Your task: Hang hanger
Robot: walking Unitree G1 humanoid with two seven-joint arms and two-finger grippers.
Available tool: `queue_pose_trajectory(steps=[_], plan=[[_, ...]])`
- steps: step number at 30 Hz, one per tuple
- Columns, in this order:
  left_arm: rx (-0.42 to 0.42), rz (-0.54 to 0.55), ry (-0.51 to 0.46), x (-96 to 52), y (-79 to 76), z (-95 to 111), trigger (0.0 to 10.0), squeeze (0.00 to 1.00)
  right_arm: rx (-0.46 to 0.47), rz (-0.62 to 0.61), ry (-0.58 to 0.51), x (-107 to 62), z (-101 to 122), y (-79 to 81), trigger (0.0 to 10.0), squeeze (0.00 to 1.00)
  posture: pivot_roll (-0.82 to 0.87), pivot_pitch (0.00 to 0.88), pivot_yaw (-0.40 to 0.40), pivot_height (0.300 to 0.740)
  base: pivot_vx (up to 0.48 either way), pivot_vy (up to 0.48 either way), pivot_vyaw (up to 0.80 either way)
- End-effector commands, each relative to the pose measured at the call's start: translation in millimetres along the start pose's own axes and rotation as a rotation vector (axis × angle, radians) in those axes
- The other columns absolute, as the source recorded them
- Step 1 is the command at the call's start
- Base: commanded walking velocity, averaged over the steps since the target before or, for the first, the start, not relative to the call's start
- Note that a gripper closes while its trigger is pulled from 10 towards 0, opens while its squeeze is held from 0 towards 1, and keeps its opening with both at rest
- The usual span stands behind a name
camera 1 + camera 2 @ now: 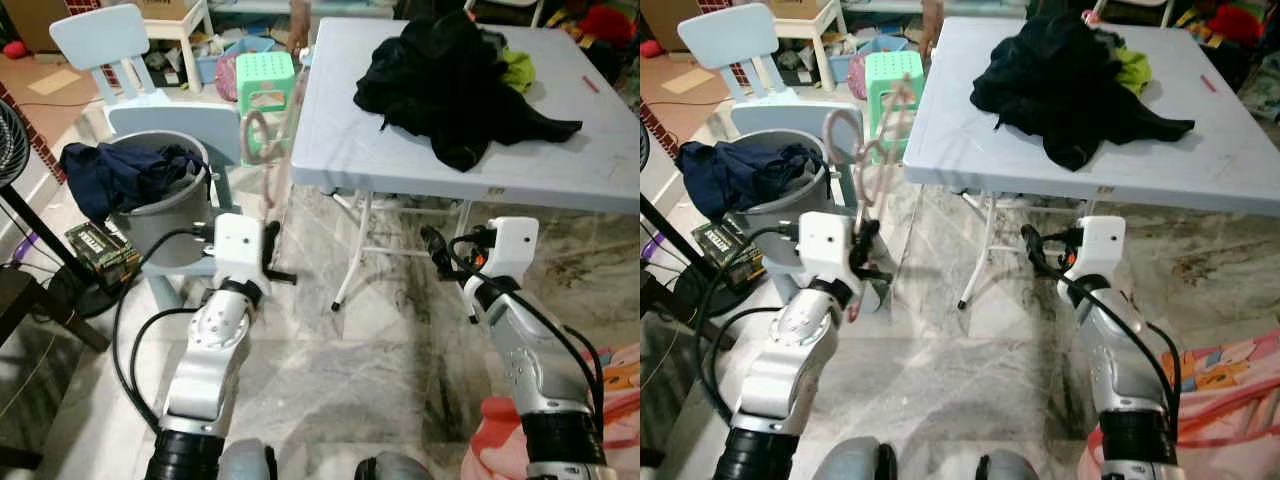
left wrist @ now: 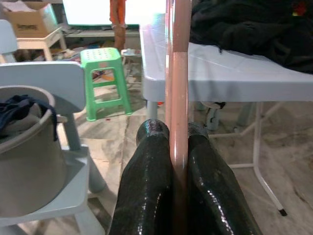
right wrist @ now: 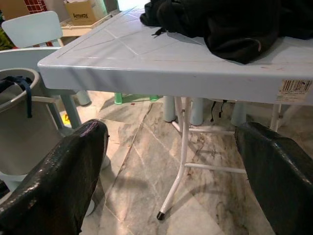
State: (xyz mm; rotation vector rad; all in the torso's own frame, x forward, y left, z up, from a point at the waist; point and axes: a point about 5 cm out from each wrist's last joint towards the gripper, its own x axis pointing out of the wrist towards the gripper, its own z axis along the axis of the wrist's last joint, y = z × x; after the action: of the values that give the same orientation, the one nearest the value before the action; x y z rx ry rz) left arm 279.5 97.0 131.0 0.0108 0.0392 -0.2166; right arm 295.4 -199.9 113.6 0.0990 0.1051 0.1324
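Beside the white folding table, the left pincer is clenched on a pink hanger, held upright just off the table's near-left corner, its hook pointing left. Right pincer released, fingers spread wide, hovering low before the table edge over marble floor. Dark clothes heaped on the table. Grey bucket with navy garment on a pale blue chair; green stool behind.
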Motion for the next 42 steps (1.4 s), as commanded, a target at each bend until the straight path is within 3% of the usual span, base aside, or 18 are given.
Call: queue_pose_trajectory(steps=[1,4,9,12,18,22,25,27,31,37,42], plan=[[0.011,0.01,-0.011,-0.6,6.3,4,10.0,0.0,-0.03,0.027,-0.018,3.9,7,4.8,10.0,0.0,0.05,0.082,-0.019,0.74,0.0,0.48,0.0],[0.011,0.003,-0.002,-0.8,5.5,3,10.0,0.0,-0.141,-0.041,-0.021,6.2,6,1.3,10.0,0.0,0.05,0.077,-0.018,0.74,0.0,0.48,0.0],[0.025,-0.014,-0.009,-0.1,3.5,4,10.0,0.0,-0.053,-0.035,-0.003,5.4,3,3.6,10.0,0.0,0.05,0.077,-0.018,0.74,0.0,0.48,0.0],[0.038,-0.018,-0.002,-0.4,3.7,3,10.0,0.0,-0.135,-0.016,-0.048,5.6,6,6.5,10.0,0.0,0.05,0.077,-0.018,0.74,0.0,0.48,0.0],[0.05,-0.049,0.026,-1.4,3.0,-1,10.0,0.0,-0.14,0.013,-0.05,5.9,7,9.6,10.0,0.0,0.05,0.081,-0.018,0.74,0.0,0.335,0.0],[0.114,-0.245,0.143,-6.8,-3.7,-15,10.0,0.0,-0.237,0.093,-0.079,5.1,15,9.4,10.0,0.0,0.05,0.084,-0.012,0.74,0.0,0.0,0.0],[0.188,-0.344,0.237,-11.6,-0.5,-25,10.0,0.0,-0.328,0.144,-0.09,4.9,19,6.8,10.0,0.0,0.05,0.084,-0.006,0.74,0.0,0.0,0.0],[0.247,-0.477,0.318,-19.4,4.7,-32,10.0,0.0,-0.392,0.216,-0.084,4.3,25,1.0,10.0,0.0,0.05,0.083,-0.004,0.74,0.0,0.0,0.0],[0.297,-0.607,0.365,-26.8,9.6,-35,10.0,0.0,-0.471,0.293,-0.055,3.0,30,-5.5,10.0,0.0,0.05,0.08,0.005,0.74,0.0,0.0,0.0],[0.331,-0.915,0.415,-43.0,8.3,-34,10.0,0.0,-0.612,0.607,0.11,-12.8,26,-16.7,10.0,0.0,0.04,0.073,0.02,0.74,0.0,0.0,0.0],[0.36,-1.046,0.425,-49.3,4.7,-33,10.0,0.0,-0.603,0.795,0.275,-27.9,24,-26.8,10.0,0.0,0.03,0.069,0.033,0.74,0.0,0.0,0.0]])
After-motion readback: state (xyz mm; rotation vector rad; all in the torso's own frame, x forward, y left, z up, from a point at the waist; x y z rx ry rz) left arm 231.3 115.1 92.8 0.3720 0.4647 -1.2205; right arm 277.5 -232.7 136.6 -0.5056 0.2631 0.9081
